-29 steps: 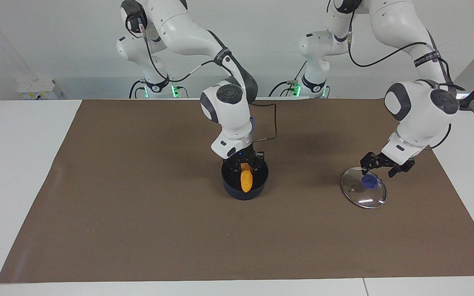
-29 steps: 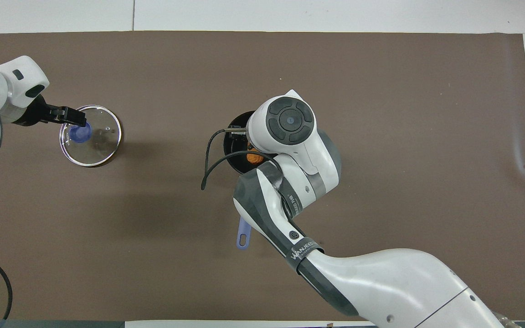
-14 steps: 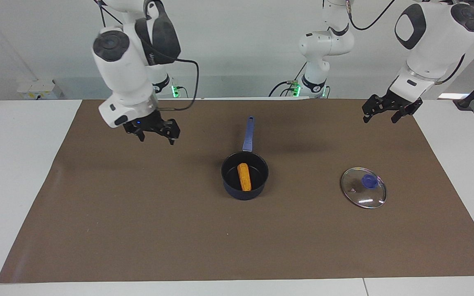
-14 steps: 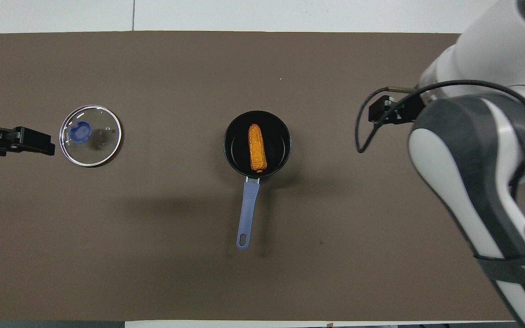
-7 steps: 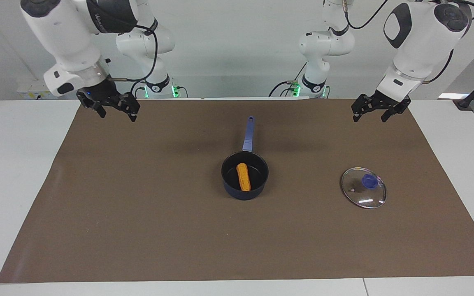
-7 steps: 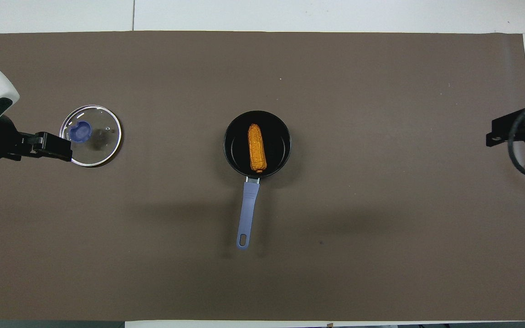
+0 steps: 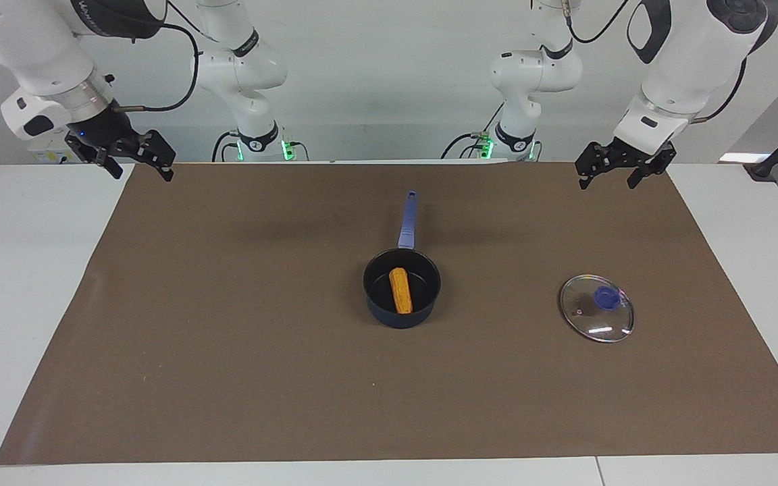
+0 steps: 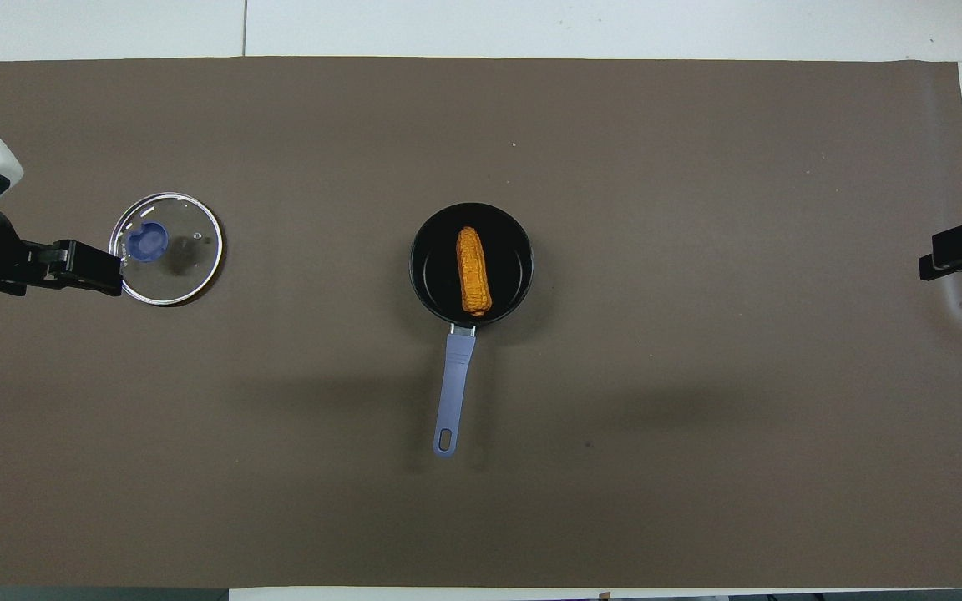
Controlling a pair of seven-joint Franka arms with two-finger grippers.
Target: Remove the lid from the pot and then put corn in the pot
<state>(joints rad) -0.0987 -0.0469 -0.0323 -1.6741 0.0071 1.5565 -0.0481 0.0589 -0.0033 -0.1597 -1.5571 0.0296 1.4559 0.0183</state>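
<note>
At the middle of the brown mat (image 7: 227,337) on the surface sits the pot (image 7: 402,297), handle pointing toward the robots, with the corn (image 7: 400,290) lying inside it. Toward the left arm's end the lid (image 7: 597,308) lies flat on the mat, knob up, well apart from the pot. Raised over the mat's left end, about midway front to back, the left pincer (image 7: 614,173) hangs spread and empty. By the middle of the mat's right edge, the right pincer (image 7: 138,164) likewise hangs spread, gripping nothing.
</note>
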